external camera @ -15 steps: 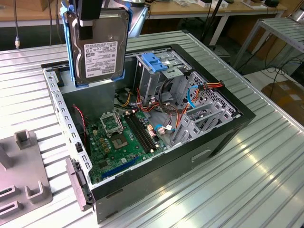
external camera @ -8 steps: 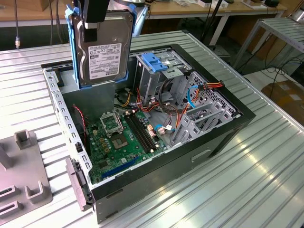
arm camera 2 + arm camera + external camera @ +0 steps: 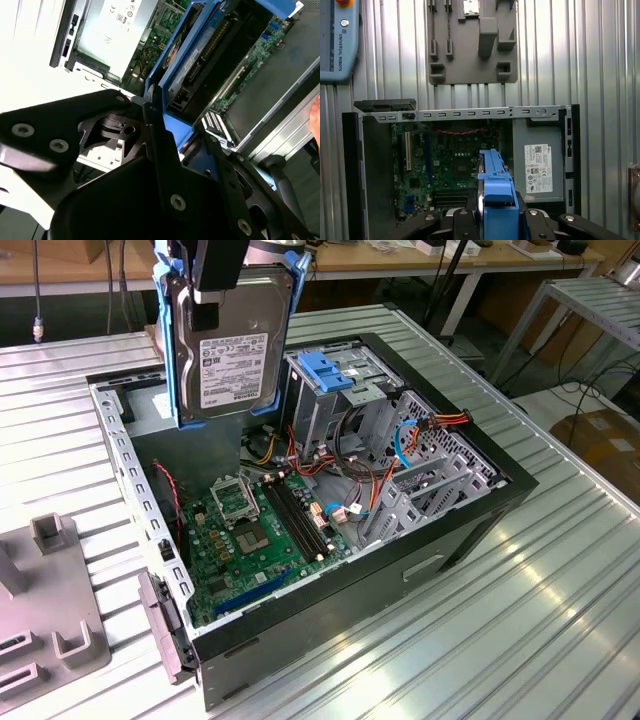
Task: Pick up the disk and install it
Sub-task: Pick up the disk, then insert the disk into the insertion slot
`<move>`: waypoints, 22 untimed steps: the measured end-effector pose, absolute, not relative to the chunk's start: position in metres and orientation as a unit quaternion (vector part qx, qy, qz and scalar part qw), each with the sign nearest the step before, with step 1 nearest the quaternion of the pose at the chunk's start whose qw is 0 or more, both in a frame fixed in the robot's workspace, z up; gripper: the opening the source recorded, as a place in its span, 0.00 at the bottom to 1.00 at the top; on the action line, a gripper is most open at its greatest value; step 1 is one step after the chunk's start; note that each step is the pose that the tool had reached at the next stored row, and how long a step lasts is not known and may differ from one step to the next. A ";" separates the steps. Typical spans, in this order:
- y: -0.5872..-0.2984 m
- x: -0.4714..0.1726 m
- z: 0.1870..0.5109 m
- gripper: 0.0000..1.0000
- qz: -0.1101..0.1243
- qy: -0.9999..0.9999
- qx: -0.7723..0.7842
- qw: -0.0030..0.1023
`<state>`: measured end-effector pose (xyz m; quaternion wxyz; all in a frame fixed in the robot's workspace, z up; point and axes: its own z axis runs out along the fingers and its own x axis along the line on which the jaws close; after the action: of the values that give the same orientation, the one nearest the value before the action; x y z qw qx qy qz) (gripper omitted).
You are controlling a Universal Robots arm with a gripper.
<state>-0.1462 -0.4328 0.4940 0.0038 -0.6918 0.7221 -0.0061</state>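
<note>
The disk [image 3: 233,350], a silver hard drive with a white label and a blue bracket round its edges, hangs upright above the back of the open computer case [image 3: 460,540]. My gripper [image 3: 221,285] is shut on its top edge. In the first wrist view the disk's blue bracket [image 3: 495,192] stands edge-on between my black fingers [image 3: 461,220], over the motherboard [image 3: 450,165]. In the second wrist view the disk [image 3: 200,60] reaches away from my gripper [image 3: 170,125] toward the case. The metal drive cage with a blue top [image 3: 330,375] stands just to the exterior view's right of the disk.
A grey power supply box with a white sticker [image 3: 539,170] fills one corner of the case. Red, orange and blue cables [image 3: 400,440] run beside the cage. A grey fixture plate [image 3: 50,620] lies on the ribbed metal table [image 3: 540,620]. A teach pendant [image 3: 337,40] lies beyond the case.
</note>
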 end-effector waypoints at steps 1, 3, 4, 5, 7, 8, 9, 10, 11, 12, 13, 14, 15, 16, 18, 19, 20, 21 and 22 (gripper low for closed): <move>-0.433 -0.146 0.494 0.37 -0.006 0.722 -0.692 0.004; -0.433 -0.146 0.494 0.37 -0.006 0.722 -0.692 0.004; -0.434 -0.146 0.494 0.37 -0.006 0.722 -0.692 0.004; -0.434 -0.146 0.494 0.37 -0.006 0.722 -0.692 0.004; -0.436 -0.146 0.494 0.37 -0.006 0.722 -0.692 0.004; -0.436 -0.146 0.494 0.37 -0.006 0.722 -0.692 0.004; -0.437 -0.145 0.494 0.37 -0.006 0.722 -0.692 0.004; -0.438 -0.145 0.494 0.37 -0.006 0.722 -0.692 0.004; -0.438 -0.145 0.494 0.37 -0.006 0.722 -0.692 0.004; -0.438 -0.145 0.494 0.37 -0.006 0.722 -0.692 0.004; -0.439 -0.145 0.494 0.37 -0.006 0.722 -0.692 0.004; -0.439 -0.145 0.494 0.37 -0.006 0.722 -0.692 0.004; -0.440 -0.145 0.494 0.37 -0.006 0.722 -0.692 0.004; -0.440 -0.145 0.494 0.37 -0.006 0.722 -0.692 0.004; -0.441 -0.144 0.494 0.37 -0.006 0.722 -0.692 0.004; -0.441 -0.144 0.494 0.37 -0.006 0.722 -0.692 0.004; -0.442 -0.143 0.494 0.37 -0.006 0.722 -0.692 0.004; -0.442 -0.143 0.494 0.37 -0.006 0.722 -0.692 0.004; -0.442 -0.142 0.494 0.37 -0.006 0.722 -0.692 0.004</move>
<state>-0.1424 -0.4423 0.4940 0.0038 -0.6917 0.7222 -0.0062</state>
